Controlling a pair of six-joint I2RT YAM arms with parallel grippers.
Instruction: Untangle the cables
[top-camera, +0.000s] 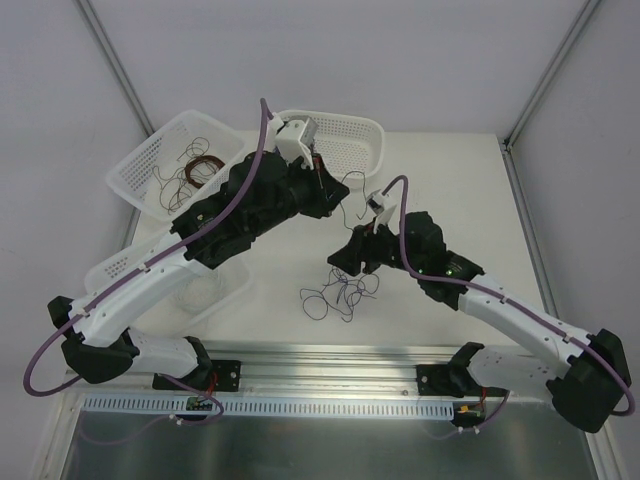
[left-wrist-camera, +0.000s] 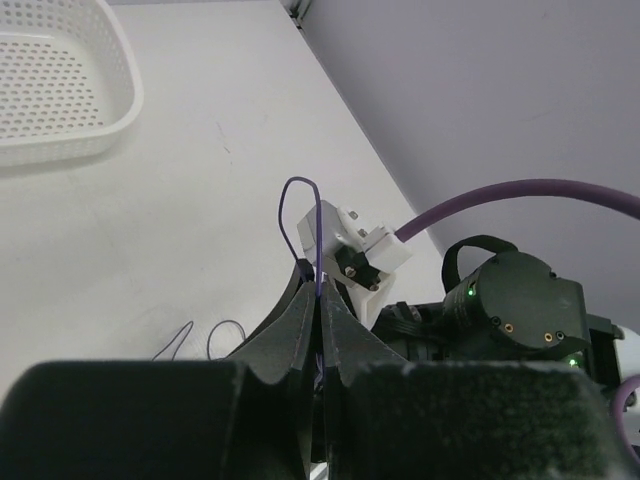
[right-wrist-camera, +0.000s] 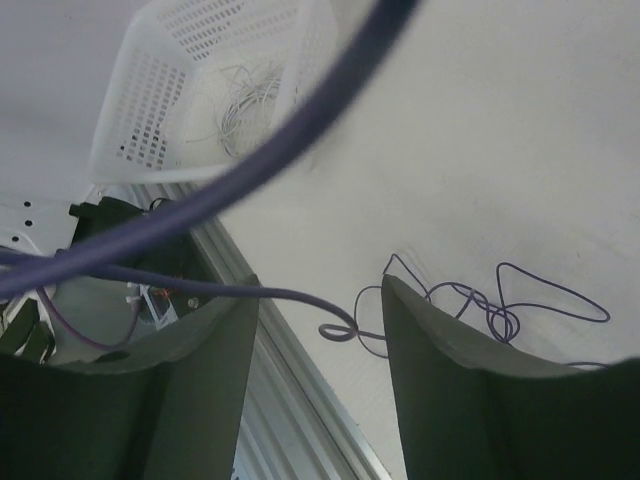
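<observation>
- Top external view: the cables (top-camera: 340, 292), hair-thin purple and dark strands, lie in loose scribbled loops on the matt white surface (top-camera: 450, 200). They sit between the right arm's wrist and the ribbed metal rail (top-camera: 330, 352) at the near edge.
- Left wrist view: the left end effector (left-wrist-camera: 318, 300) has two smooth, dark, wedge-shaped fingers pressed together. They pinch a single purple strand (left-wrist-camera: 319, 230), which rises from the tips in a narrow upright loop.
- Right wrist view: the right end effector (right-wrist-camera: 320, 295) stands spread well above the surface. A purple curl (right-wrist-camera: 340, 328) of the cables lies between its fingers, and further loops run out past the finger (right-wrist-camera: 450, 370) on the picture's right. Whether either finger touches the wire cannot be told.
- Containers are white perforated plastic. A tilted basket (top-camera: 140, 165) at the far left holds brown wire coils (top-camera: 200, 165). A second basket (right-wrist-camera: 150, 110) holds whitish wire (right-wrist-camera: 245, 100).
- A thick, smooth purple hose (right-wrist-camera: 290, 140) crosses the right wrist view, out of focus.
</observation>
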